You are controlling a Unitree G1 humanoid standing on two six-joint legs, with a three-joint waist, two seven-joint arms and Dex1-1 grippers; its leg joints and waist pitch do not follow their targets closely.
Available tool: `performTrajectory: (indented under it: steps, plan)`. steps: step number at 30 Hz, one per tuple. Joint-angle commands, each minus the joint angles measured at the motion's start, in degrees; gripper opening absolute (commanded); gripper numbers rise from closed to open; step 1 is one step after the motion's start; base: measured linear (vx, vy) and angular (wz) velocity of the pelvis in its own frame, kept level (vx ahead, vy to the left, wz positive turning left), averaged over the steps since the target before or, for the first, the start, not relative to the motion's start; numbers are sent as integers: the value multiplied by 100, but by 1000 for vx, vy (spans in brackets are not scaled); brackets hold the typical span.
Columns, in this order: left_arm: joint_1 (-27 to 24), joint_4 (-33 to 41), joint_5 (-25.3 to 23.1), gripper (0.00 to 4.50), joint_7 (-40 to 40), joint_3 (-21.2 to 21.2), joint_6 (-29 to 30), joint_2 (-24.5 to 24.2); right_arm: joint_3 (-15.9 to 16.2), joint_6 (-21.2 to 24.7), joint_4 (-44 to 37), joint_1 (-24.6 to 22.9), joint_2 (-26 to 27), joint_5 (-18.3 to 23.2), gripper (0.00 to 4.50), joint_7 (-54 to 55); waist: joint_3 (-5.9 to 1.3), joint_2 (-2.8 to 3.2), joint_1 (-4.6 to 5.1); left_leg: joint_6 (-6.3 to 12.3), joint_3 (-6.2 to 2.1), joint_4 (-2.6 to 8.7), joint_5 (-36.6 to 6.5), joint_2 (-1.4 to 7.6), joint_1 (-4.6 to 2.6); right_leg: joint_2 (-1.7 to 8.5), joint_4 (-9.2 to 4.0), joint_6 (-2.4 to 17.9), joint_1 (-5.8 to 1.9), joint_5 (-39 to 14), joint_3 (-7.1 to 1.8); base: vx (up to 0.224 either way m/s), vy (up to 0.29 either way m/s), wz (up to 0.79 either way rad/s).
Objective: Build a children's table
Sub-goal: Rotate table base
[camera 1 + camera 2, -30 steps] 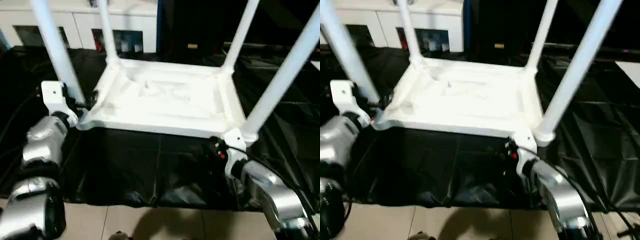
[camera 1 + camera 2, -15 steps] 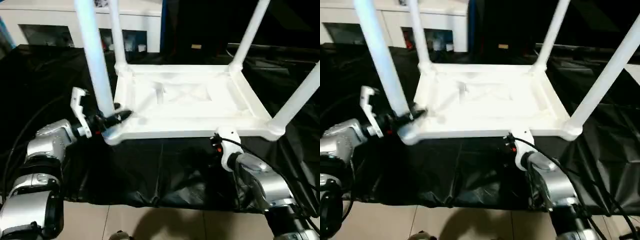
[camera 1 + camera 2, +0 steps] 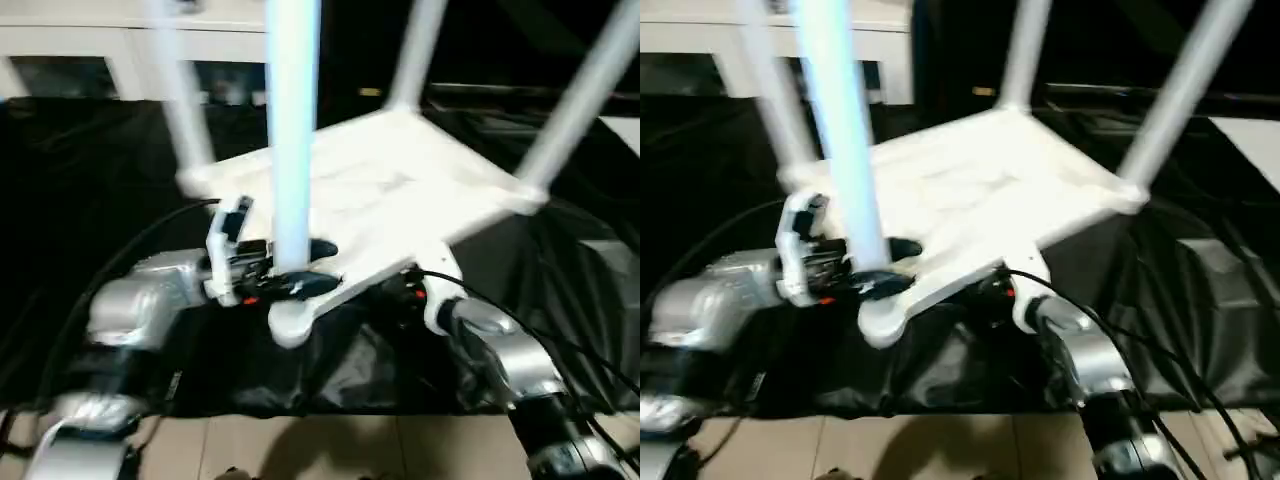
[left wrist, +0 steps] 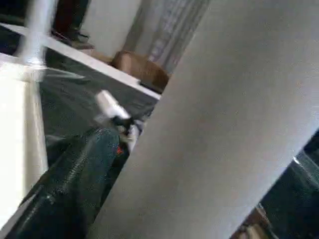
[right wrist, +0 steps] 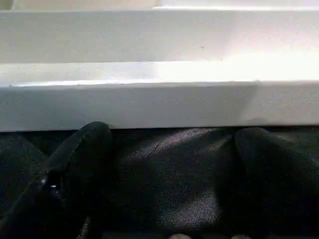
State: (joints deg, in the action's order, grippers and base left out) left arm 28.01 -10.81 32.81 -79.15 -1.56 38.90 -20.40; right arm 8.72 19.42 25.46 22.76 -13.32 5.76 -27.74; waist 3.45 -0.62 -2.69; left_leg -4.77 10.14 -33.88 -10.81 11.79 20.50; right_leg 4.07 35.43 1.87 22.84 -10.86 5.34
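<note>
The left gripper [image 3: 290,282] is clamped round the base of the nearest leg [image 3: 293,140], its black fingers [image 3: 902,247] wrapping the tube just above the corner socket [image 3: 288,318] where the leg meets the tabletop [image 3: 380,200]; in the left wrist view that leg [image 4: 224,124] runs close across the picture, with the right gripper [image 4: 119,124] beyond it; the right gripper [image 3: 412,288] sits at the near edge of the tabletop, beside the left one and a little further along the rim; its two fingers [image 5: 89,149] stand apart with the white rim [image 5: 159,99] just past their tips, so it looks open and, as far as I can tell, not clamped on anything; outward from the grippers, the tabletop is upside down and tilted, its near corner low over the black sheet [image 3: 330,370] and the far side raised; three more legs [image 3: 580,90] rise from the other corners, so all four appear seated; beyond the table stands a white cabinet [image 3: 100,60] with glass doors; judging from this, the assembly itself looks done or nearly so, and what seems left is checking the held leg is fully home and turning the table over onto its feet.
</note>
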Motion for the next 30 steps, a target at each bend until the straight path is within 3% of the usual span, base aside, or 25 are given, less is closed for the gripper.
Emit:
performTrajectory:
  steps: [1, 2, 3, 5, 6, 9, 12, 14, 19, 25, 28, 30]
  plan:
    - [-132, 635, 430, 444, -177, -376, 414, 118, 141, -173, 170, 242, 181, -48, 450, -55, -389, 11, -52, 130, -37, 378, -703, 139, 20, 409, -381, 1290, -383, -659, -333, 0, 0, 0]
    - [-132, 635, 430, 444, -177, -376, 414, 118, 141, -173, 170, 242, 181, -48, 450, -55, -394, 23, -32, 141, -36, 365, -667, 129, 21, 408, -370, 1307, -392, -649, -339, 0, 0, 0]
    - [-233, 886, 575, 444, -109, -413, 618, 140, 239, -283, 280, 338, 244, -81, 450, -201, -399, -17, -7, 165, -36, 358, -638, 129, 29, 420, -356, 1317, -401, -653, -341, 0, 0, 0]
    - [-255, 953, 635, 444, -87, -423, 682, 172, 288, -306, 328, 386, 285, -68, 450, -309, -386, -5, 14, 184, -30, 357, -661, 126, 25, 418, -390, 1289, -398, -807, -343, 0, 0, 0]
    - [-296, 1104, 722, 444, 12, -407, 822, 218, 343, -407, 469, 467, 348, -83, 450, -444, -389, -28, 21, 199, -19, 347, -667, 129, 19, 416, -393, 1274, -389, -850, -350, 0, 0, 0]
    - [-311, 1175, 695, 444, 137, -413, 827, 296, 397, -560, 738, 616, 456, -162, 450, -482, -385, 0, 19, 192, -23, 350, -652, 130, 7, 399, -401, 1265, -375, -878, -349, 0, 0, 0]
    - [-251, 903, 254, 444, 560, -422, 369, 470, 279, -751, 1208, 869, 547, -272, 450, -216, -385, -34, 14, 168, -22, 354, -684, 130, 1, 393, -413, 1212, -373, -949, -352, 0, 0, 0]
    - [-80, 395, -292, 444, 1088, -364, -253, 620, 92, -788, 1476, 1006, 533, -342, 450, 187, -387, -23, -2, 152, -19, 348, -682, 127, -22, 385, -416, 1141, -361, -963, -364, 0, 0, 0]
    - [164, -292, -873, 444, 1817, -290, -941, 560, -164, -861, 1798, 1080, 406, -417, 450, 598, -407, -20, -80, 100, -19, 353, -652, 124, -43, 372, -391, 1049, -360, -746, -365, 0, 0, 0]
    - [254, -589, -1026, 444, 1894, -173, -1173, 291, -319, -997, 1893, 940, 209, -388, 450, 628, -430, -12, -106, 119, -20, 339, -588, 114, -22, 384, -359, 1078, -375, -581, -359, 0, 0, 0]
    - [251, -884, -1490, 444, 1979, -365, -1740, 136, -328, -1023, 1664, 757, 86, -328, 450, 387, -422, -19, -120, 168, -20, 341, -636, 114, -18, 383, -382, 1075, -375, -630, -359, 0, 0, 0]
    - [158, -1009, -1782, 444, 1808, -638, -2151, -13, -270, -1087, 1359, 602, -39, -246, 450, -27, -406, -25, -116, 179, -28, 351, -803, 127, -25, 388, -414, 960, -373, -903, -356, 0, 0, 0]
